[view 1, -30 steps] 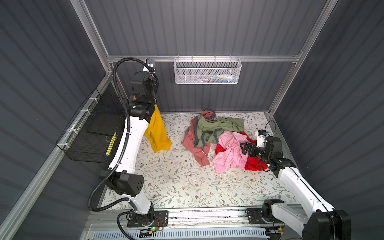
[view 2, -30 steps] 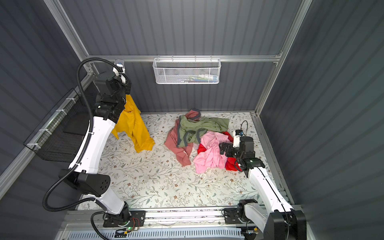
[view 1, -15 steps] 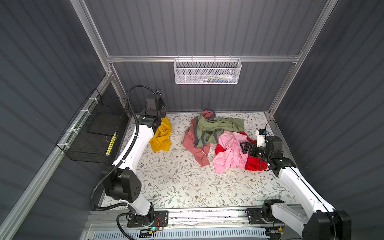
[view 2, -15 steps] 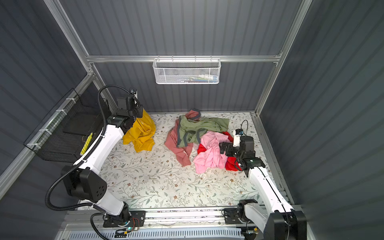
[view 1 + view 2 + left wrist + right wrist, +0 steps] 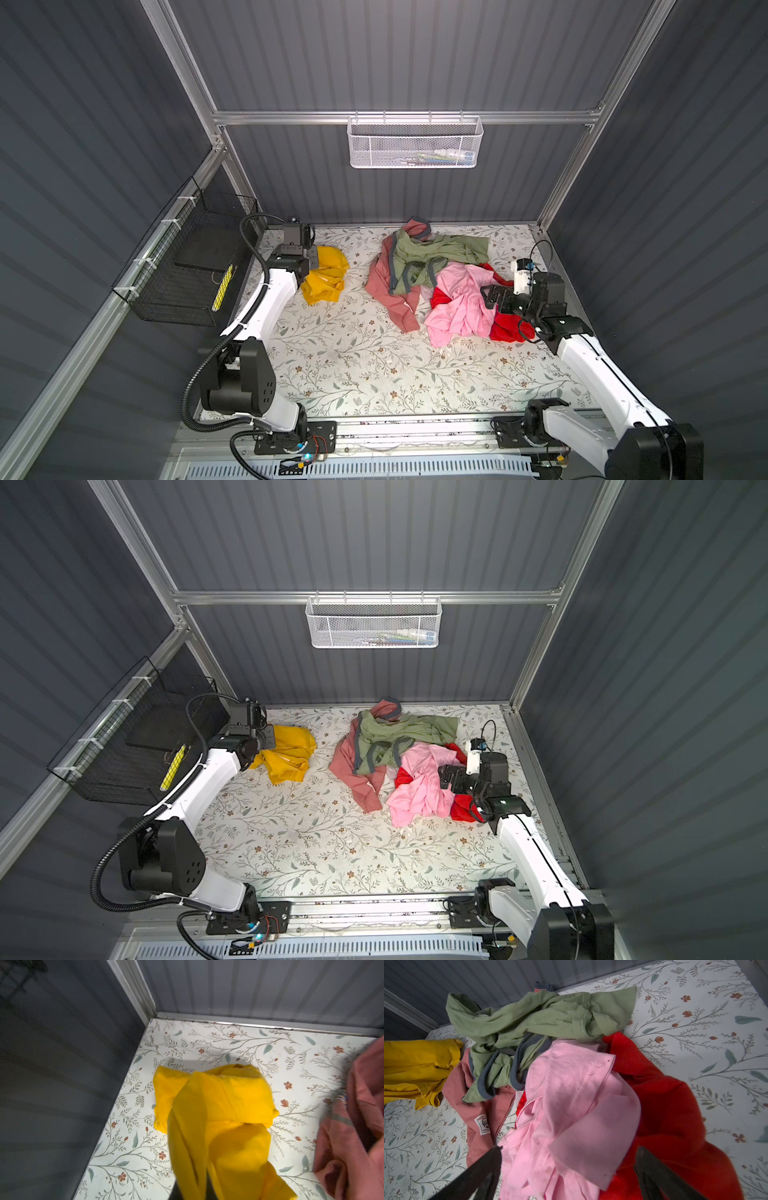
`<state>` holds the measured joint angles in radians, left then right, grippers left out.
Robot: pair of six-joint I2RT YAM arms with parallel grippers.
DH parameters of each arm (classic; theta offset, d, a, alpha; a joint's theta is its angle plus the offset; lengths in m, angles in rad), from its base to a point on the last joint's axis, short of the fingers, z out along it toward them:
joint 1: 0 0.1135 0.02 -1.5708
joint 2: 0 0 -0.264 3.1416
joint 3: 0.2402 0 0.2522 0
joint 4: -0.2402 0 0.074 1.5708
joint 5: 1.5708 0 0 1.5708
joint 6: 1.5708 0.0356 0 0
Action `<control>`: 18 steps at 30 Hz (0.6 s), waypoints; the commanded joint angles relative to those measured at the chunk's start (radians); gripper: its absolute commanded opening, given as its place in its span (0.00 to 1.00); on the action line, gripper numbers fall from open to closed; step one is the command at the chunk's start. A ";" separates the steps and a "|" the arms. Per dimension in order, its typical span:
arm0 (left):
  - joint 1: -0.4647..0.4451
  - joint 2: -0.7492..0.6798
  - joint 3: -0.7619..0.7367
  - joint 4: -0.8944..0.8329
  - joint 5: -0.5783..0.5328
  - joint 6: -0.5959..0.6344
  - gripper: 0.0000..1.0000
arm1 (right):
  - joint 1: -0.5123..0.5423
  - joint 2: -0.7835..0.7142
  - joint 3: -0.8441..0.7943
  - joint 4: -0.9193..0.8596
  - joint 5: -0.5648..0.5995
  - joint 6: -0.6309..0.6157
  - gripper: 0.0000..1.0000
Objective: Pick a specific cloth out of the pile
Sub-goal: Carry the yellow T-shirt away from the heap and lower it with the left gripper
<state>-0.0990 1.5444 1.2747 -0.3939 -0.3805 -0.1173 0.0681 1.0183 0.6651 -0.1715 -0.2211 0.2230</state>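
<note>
One cloth (image 5: 324, 276) lay centre-left, clear of the pile (image 5: 436, 270) (set aside, presumably); left gripper (image 5: 311, 262) clamped it, right gripper (image 5: 569, 1176) gaped.

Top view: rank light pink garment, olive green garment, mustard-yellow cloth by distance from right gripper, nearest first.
From the right gripper:
1. Light pink garment, right at its jaws.
2. Olive green garment, behind, mid-table.
3. Mustard-yellow cloth, far left, lying apart.

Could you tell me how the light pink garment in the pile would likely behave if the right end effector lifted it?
Probably floppy: the light pink garment lies in soft folds, so it would drape. It overlaps the red garment, which might drag along. It looks thin, likely light.
</note>
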 commanded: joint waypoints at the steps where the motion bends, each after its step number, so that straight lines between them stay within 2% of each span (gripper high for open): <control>1: 0.026 0.035 -0.022 -0.015 0.001 -0.036 0.00 | 0.004 -0.024 0.004 -0.020 0.019 -0.020 0.99; 13: 0.030 0.194 -0.072 0.023 -0.160 -0.059 0.00 | 0.004 -0.023 -0.004 -0.015 0.019 -0.020 0.99; 14: 0.030 0.205 -0.071 0.026 -0.157 -0.058 0.07 | 0.004 -0.021 -0.003 -0.015 0.018 -0.020 0.99; 15: 0.030 0.217 -0.068 0.028 -0.147 -0.055 0.33 | 0.004 -0.020 -0.002 -0.014 0.017 -0.020 0.99; 16: 0.030 0.226 -0.066 0.030 -0.142 -0.059 0.50 | 0.004 -0.020 -0.002 -0.016 0.017 -0.022 0.99; 18: 0.030 0.237 -0.065 0.032 -0.131 -0.063 0.59 | 0.004 -0.021 -0.002 -0.018 0.020 -0.023 0.99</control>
<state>-0.0685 1.7657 1.2121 -0.3832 -0.4980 -0.1600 0.0681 1.0012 0.6651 -0.1825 -0.2096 0.2153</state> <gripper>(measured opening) 0.545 0.991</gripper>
